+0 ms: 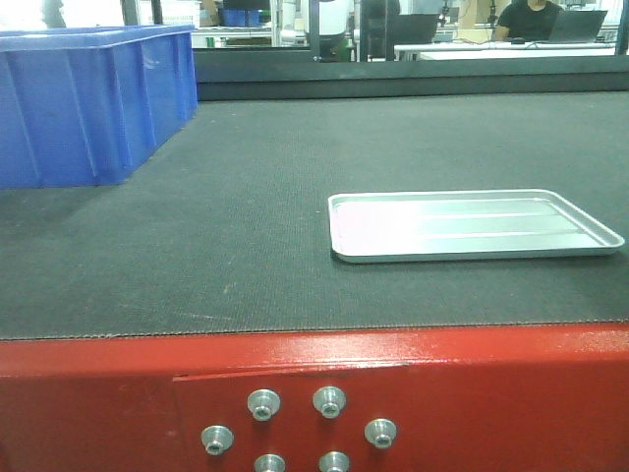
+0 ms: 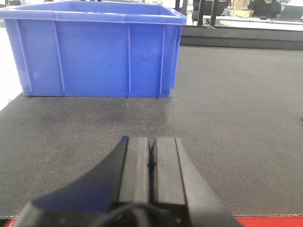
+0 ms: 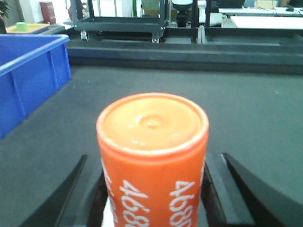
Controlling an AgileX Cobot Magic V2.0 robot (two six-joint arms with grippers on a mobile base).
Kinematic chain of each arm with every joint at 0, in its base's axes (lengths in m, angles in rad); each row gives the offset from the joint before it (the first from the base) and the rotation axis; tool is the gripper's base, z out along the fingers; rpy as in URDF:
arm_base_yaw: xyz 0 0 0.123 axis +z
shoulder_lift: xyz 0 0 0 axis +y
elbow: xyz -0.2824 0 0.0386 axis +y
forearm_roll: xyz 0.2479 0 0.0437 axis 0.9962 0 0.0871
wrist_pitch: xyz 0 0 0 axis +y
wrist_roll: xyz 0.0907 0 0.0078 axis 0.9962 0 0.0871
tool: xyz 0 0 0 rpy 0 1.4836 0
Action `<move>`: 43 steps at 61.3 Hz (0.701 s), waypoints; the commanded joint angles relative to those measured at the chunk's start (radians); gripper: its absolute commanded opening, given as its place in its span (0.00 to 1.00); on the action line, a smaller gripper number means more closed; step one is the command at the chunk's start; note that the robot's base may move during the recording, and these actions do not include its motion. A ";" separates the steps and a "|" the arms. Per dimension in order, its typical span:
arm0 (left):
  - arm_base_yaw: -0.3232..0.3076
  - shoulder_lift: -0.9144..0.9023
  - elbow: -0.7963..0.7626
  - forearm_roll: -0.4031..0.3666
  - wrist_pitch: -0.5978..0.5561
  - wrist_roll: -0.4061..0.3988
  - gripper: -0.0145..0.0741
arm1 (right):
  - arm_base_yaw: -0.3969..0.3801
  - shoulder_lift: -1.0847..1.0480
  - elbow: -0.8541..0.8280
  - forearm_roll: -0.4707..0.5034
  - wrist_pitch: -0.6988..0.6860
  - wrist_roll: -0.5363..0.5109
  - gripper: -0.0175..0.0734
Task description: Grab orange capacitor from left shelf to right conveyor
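The orange capacitor (image 3: 152, 156) is a cylinder with white digits on its side. It fills the middle of the right wrist view, held between the black fingers (image 3: 210, 194) of my right gripper (image 3: 154, 198) above the dark conveyor belt (image 3: 246, 109). My left gripper (image 2: 151, 161) is shut and empty, its two pads pressed together low over the belt (image 2: 236, 109), facing the blue bin. Neither gripper shows in the front view.
A blue plastic bin (image 1: 84, 98) stands at the belt's back left; it also shows in the left wrist view (image 2: 99, 52) and the right wrist view (image 3: 28, 75). A flat silver tray (image 1: 472, 224) lies at the right. A red frame (image 1: 314, 393) edges the front.
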 commanded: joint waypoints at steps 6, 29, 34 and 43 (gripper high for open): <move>-0.003 -0.011 -0.005 -0.002 -0.090 -0.002 0.02 | 0.000 0.213 -0.057 0.001 -0.308 -0.006 0.25; -0.003 -0.011 -0.005 -0.002 -0.090 -0.002 0.02 | 0.044 0.582 0.004 -0.087 -0.607 -0.006 0.25; -0.003 -0.011 -0.005 -0.002 -0.090 -0.002 0.02 | 0.044 0.656 0.022 -0.122 -0.711 -0.006 0.25; -0.003 -0.011 -0.005 -0.002 -0.090 -0.002 0.02 | 0.039 0.803 0.025 -0.122 -0.876 -0.006 0.25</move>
